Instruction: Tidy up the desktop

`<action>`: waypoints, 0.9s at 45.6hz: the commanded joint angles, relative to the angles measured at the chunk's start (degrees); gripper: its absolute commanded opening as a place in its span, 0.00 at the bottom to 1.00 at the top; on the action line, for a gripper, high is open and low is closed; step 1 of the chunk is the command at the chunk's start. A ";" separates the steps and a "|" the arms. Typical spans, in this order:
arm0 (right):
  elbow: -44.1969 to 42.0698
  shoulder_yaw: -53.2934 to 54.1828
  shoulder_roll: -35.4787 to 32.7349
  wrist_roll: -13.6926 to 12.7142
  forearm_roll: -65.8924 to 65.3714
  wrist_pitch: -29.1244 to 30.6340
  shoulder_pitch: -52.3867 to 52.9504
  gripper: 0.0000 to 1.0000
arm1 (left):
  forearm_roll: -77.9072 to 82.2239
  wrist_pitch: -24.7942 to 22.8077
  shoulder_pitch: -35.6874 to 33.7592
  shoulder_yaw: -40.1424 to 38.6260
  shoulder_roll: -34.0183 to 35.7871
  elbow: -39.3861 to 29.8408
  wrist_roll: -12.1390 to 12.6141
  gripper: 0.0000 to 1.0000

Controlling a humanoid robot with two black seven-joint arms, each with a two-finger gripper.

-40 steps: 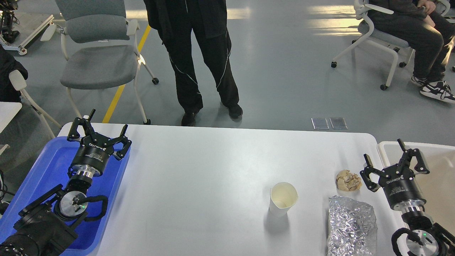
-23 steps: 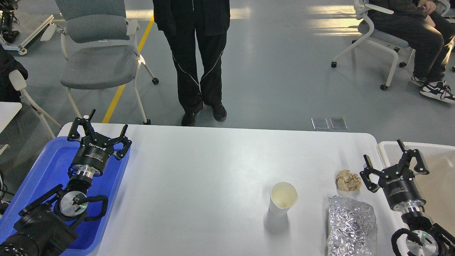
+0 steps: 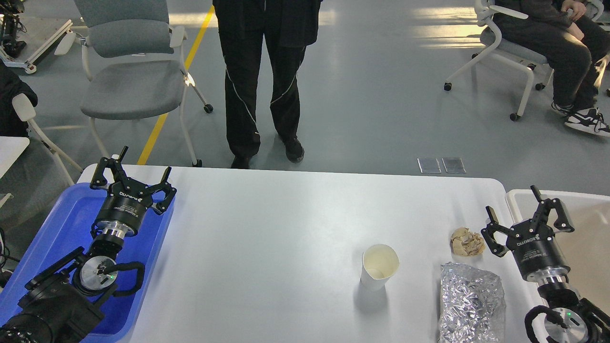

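Observation:
The white desktop [image 3: 267,238] fills the lower middle of the head view. On its right part stand a white paper cup [image 3: 379,266], upright and empty, a crumpled beige paper ball [image 3: 467,241] and a crumpled silver foil bag [image 3: 471,302]. My left gripper [image 3: 132,171] is open and empty above the far end of the blue tray [image 3: 62,228]. My right gripper [image 3: 523,212] is open and empty, just right of the paper ball, at the table's right edge.
A beige-white bin [image 3: 588,238] stands right of the table behind my right arm. A person in black [image 3: 264,76] stands just beyond the far table edge. A grey chair [image 3: 128,76] stands at the back left, and a seated person [image 3: 548,43] at the back right.

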 commanded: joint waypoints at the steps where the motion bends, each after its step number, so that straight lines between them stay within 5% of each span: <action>1: -0.02 -0.22 0.05 -0.34 0.07 -0.13 -0.56 1.00 | 0.00 0.00 0.00 0.00 0.00 0.03 0.00 1.00; 22: 4.37 -0.13 -0.92 -1.83 1.91 -5.66 -1.62 1.00 | 0.00 0.00 0.00 0.00 0.00 0.03 0.00 1.00; 41: 16.68 -0.22 -6.45 -2.19 3.14 -10.32 -8.12 1.00 | 0.00 -0.27 -0.09 0.00 0.00 -0.06 0.00 1.00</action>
